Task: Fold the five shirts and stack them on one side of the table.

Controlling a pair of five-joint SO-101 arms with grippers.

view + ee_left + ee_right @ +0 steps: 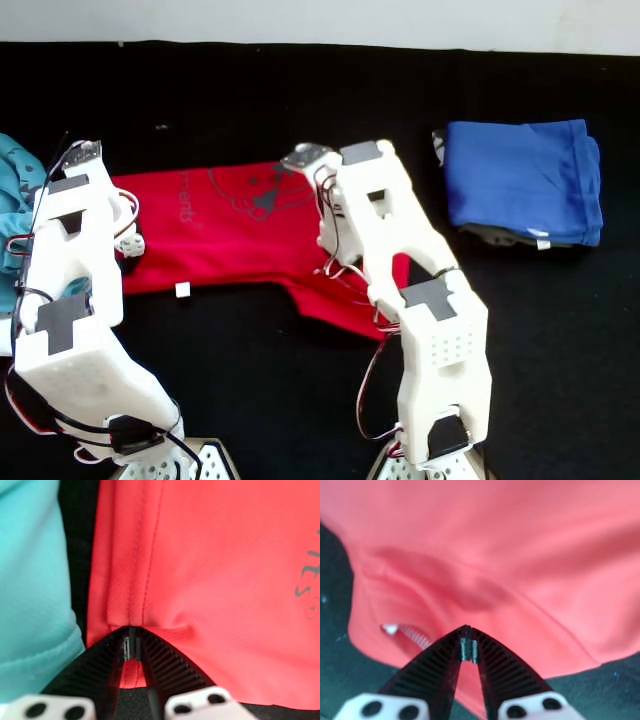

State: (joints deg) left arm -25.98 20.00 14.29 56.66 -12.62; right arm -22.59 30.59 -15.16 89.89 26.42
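Though mostly flat, dark-printed red shirt [230, 235]

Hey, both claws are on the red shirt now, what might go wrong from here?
The left claw pinches only the hem edge of the red shirt, so the fabric may slip out on a lift. The teal shirt lies close beside that grip and might get dragged along. The right claw is shut on a bunched part, so the fold may come out wrinkled.
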